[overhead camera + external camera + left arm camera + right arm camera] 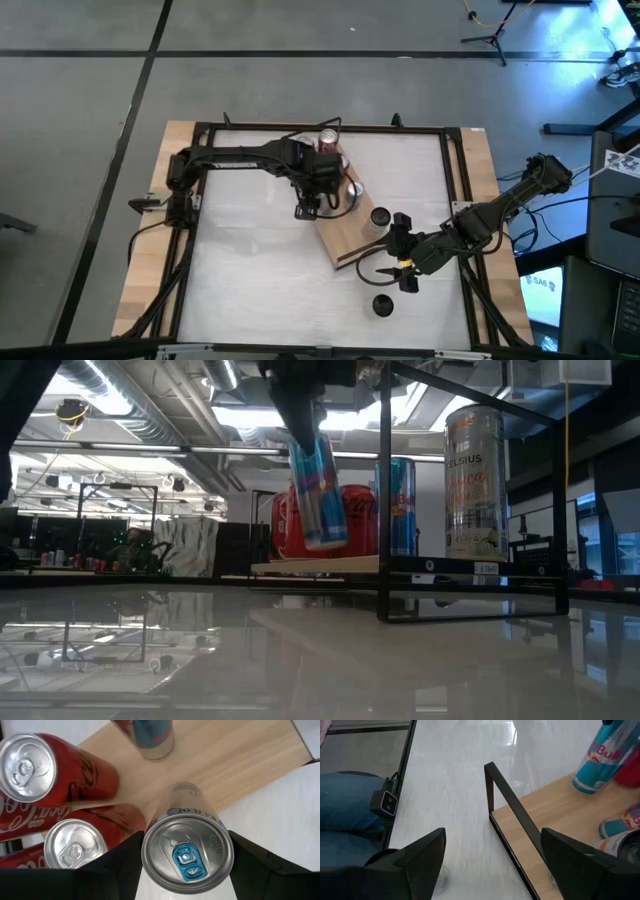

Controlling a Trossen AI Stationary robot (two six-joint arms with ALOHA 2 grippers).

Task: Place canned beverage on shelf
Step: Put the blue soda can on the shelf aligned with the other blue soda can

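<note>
The shelf (345, 240) is a light-wood board with black wire rails, lying aslant on the white table. On it stand red cans (30, 767), a blue can (152, 737) and a tall pale can (475, 480). My left gripper (318, 200) hangs over the shelf, shut on a blue-and-silver beverage can (318, 490). My right gripper (495, 870) waits open at the shelf's near right end, by its black rail (512, 810), with nothing between its fingers. My left gripper pinches the can between its two fingers (122, 865), one on each side of the wall just below the top rim (150, 870). The fingers come steeply from above, pointing down. The can hangs tilted below them, its bottom (325, 542) just above the board.
One more can (383, 305) stands on the table near the front edge, beside my right arm. A black frame (455, 180) rims the table. A person's blue trouser legs (345, 810) show beyond the table's edge. Bare board (240, 765) lies beside the held can.
</note>
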